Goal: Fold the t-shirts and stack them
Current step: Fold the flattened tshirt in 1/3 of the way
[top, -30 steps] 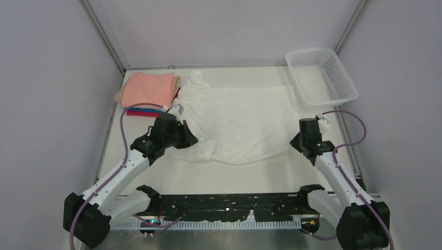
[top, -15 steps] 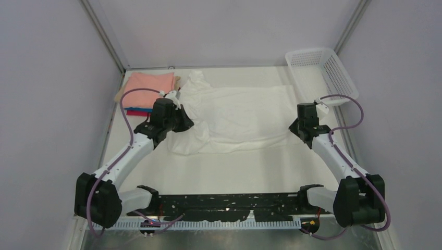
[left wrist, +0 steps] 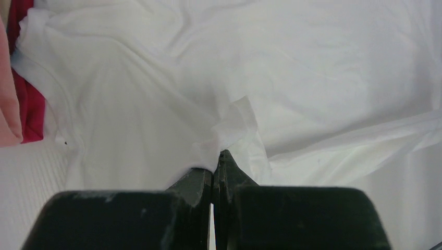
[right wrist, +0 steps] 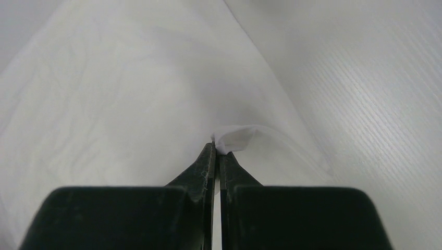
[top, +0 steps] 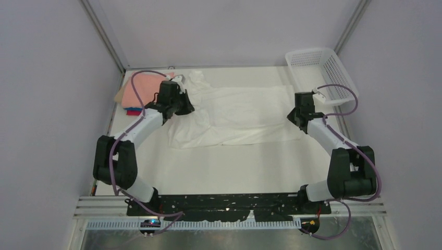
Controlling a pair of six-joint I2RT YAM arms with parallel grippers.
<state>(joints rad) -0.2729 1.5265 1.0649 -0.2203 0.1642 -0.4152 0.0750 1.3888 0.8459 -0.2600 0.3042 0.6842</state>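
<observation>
White t-shirt (top: 245, 112): thin, limp, light; likely to sag between holds. Left jaws and right jaws both clamped on pinched edge folds at their tips.

Left arm (top: 140, 125): white link shells, black joint housings, purple cable (top: 131, 91) looped outside. Right arm (top: 323, 134): same white-and-black build, second purple cable (top: 338, 86). Left gripper (left wrist: 218, 156), right gripper (right wrist: 216, 148): matte black fingers tapering to thin tips, scuffed black block body behind. Black base plate (top: 229, 200).
</observation>
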